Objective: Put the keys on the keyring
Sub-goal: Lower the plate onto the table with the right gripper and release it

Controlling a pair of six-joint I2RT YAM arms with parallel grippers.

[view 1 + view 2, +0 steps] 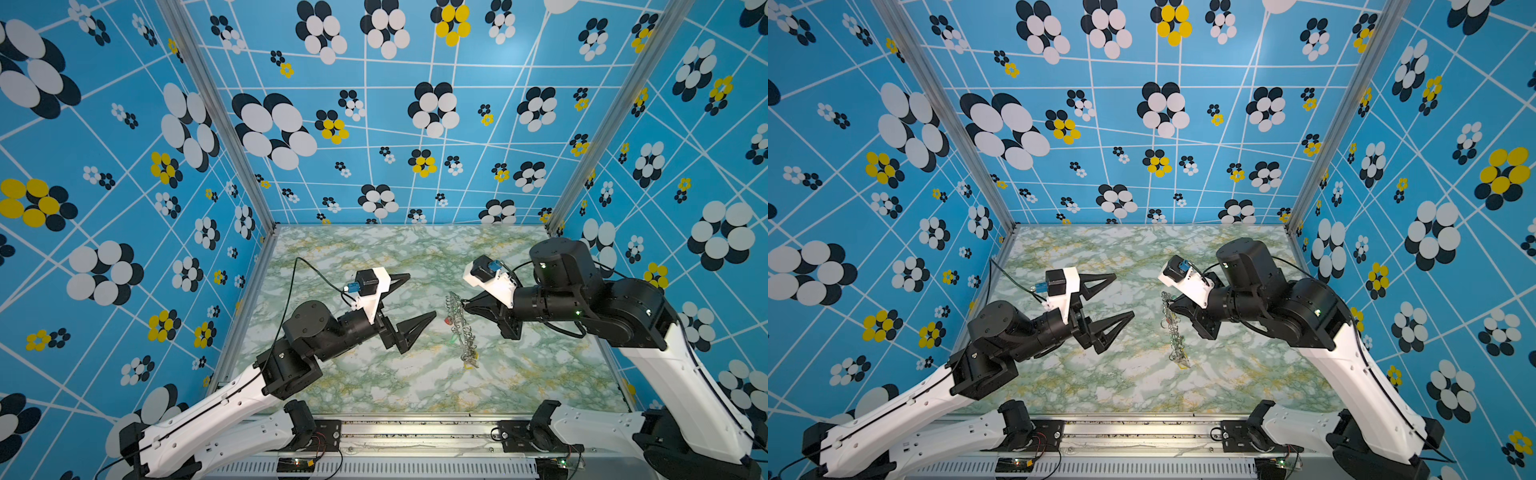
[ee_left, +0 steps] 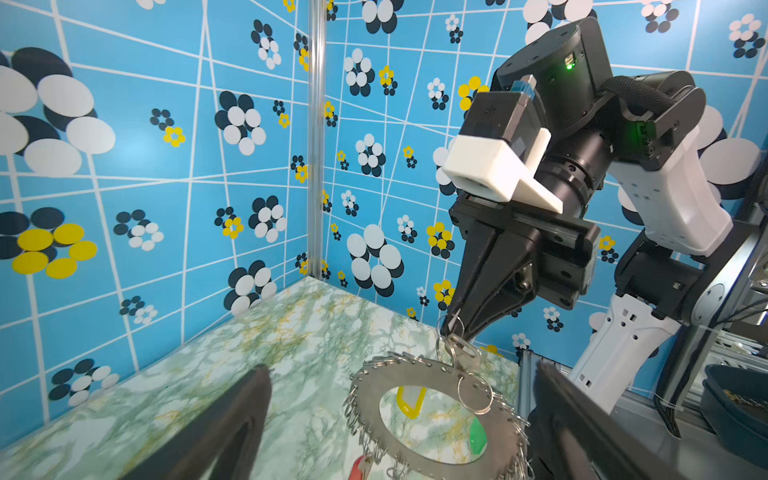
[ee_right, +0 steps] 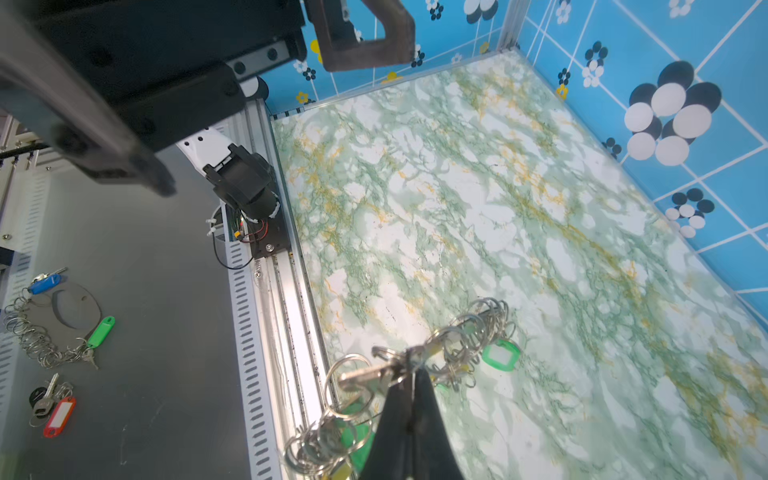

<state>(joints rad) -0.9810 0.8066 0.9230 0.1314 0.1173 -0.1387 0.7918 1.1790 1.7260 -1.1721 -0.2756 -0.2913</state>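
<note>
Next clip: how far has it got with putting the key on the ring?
Looks nearly done: a silver key hangs on the rim of the keyring; its tag is hidden. In hand: the right gripper is shut on that rim, holding the keyring up on edge. The left gripper is open, empty, apart. Left: probably setting the keyring down.

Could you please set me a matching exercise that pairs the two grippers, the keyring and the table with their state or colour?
Things:
1. left gripper
2. right gripper
3. keyring
4. table

States or colours:
A. grey, held tilted by its edge
B. open and empty
C. marbled green and white
D. shut on the keyring's edge

Pairs: 1-B, 2-D, 3-A, 4-C
</note>
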